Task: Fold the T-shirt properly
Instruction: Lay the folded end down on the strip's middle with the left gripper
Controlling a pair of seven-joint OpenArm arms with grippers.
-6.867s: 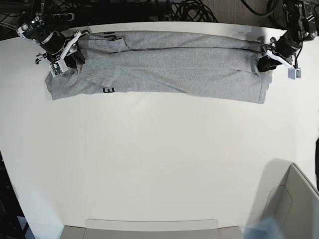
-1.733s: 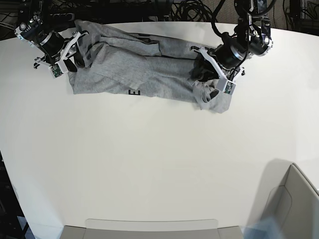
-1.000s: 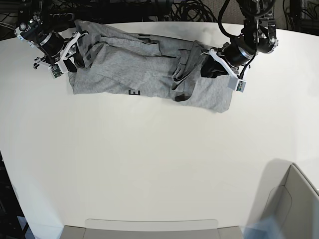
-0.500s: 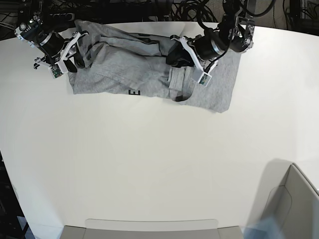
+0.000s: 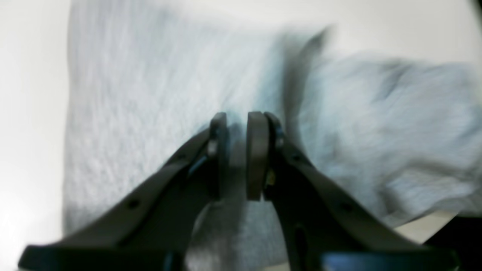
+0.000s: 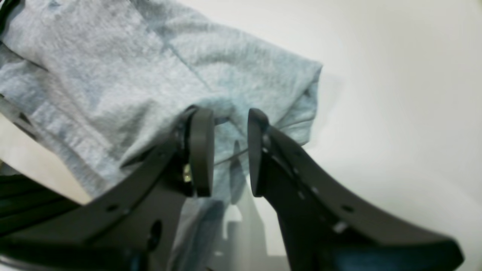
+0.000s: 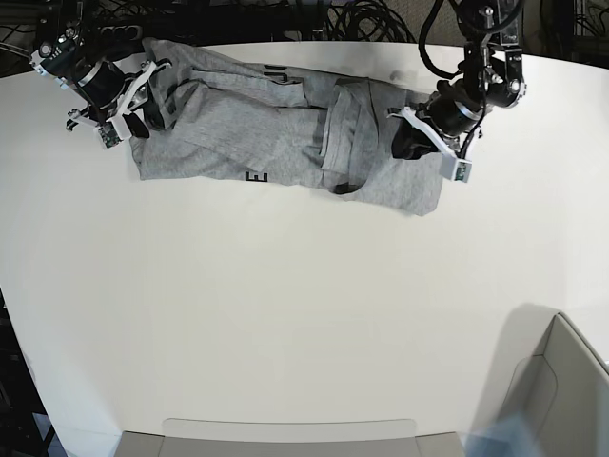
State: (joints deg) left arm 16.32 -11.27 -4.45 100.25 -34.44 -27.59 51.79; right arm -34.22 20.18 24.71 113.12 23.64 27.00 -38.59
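The heather-grey T-shirt (image 7: 238, 133) lies bunched lengthwise along the table's far edge, with a bit of black lettering showing at its top and near edges. A folded band of cloth crosses it right of the middle. My left gripper (image 7: 400, 141) hovers over the shirt's right part. In the left wrist view its jaws (image 5: 237, 120) stand almost together, with grey cloth (image 5: 131, 94) seen through the narrow gap. My right gripper (image 7: 152, 109) sits at the shirt's left end. In the right wrist view its jaws stand part open above a raised fold of the shirt (image 6: 113, 75).
The white table (image 7: 285, 314) stretches toward the near side. A grey bin (image 7: 561, 381) stands at the near right corner and a flat grey tray (image 7: 285, 438) at the near edge. Black cables (image 7: 362, 19) lie behind the far edge.
My left gripper swung left toward the shirt's middle and has come back to its right part. The crumpled cloth there lies flatter. The right arm has not moved.
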